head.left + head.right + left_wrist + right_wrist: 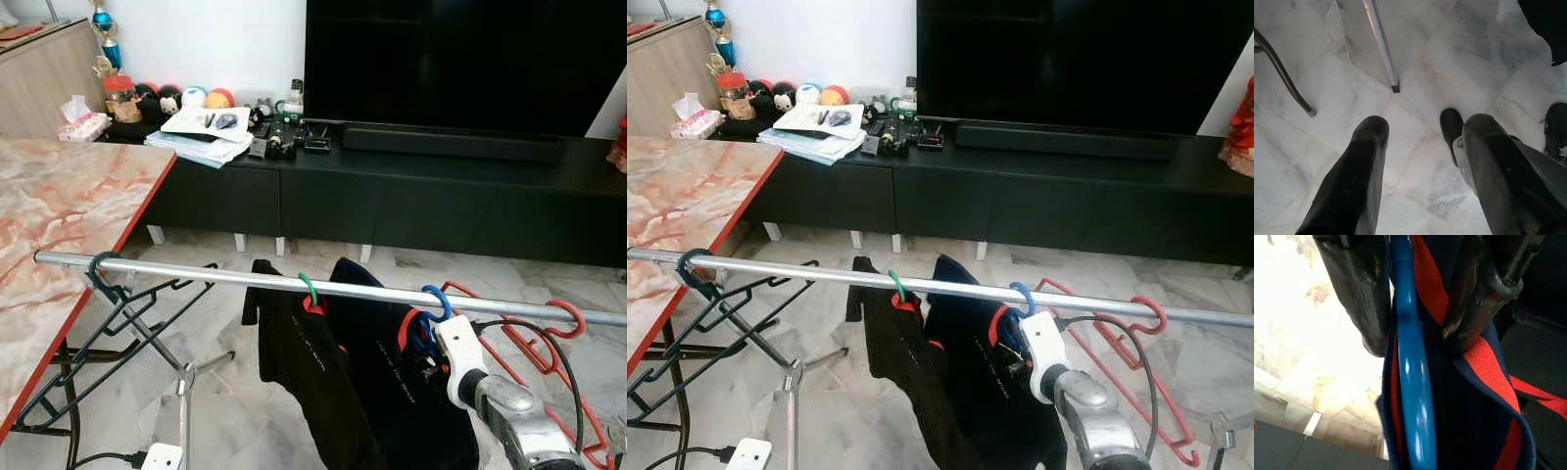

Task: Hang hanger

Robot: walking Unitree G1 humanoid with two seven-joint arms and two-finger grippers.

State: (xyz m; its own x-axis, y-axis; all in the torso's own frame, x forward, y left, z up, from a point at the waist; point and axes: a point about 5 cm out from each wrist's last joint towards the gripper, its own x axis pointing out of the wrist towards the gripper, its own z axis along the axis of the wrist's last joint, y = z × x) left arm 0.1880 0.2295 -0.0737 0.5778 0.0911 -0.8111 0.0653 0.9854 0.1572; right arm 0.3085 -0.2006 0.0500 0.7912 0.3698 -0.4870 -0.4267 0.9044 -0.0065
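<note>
Since blue hanger (438, 303) hook sits over rail (216, 277), right pincer (1415, 340) fingers narrowly straddle its neck: confirm hook seated, spread fingers, withdraw straight, avoid snagging garment (392, 372). Left pincer (1415, 147) wide, idle above floor.

Right gripper (1415, 328) raised (fingers straddling hanger); left gripper (1415, 147) down, fingers apart

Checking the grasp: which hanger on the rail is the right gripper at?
The blue-hooked hanger; right gripper straddles it. The green-hooked, red and dark ones hang apart.
</note>
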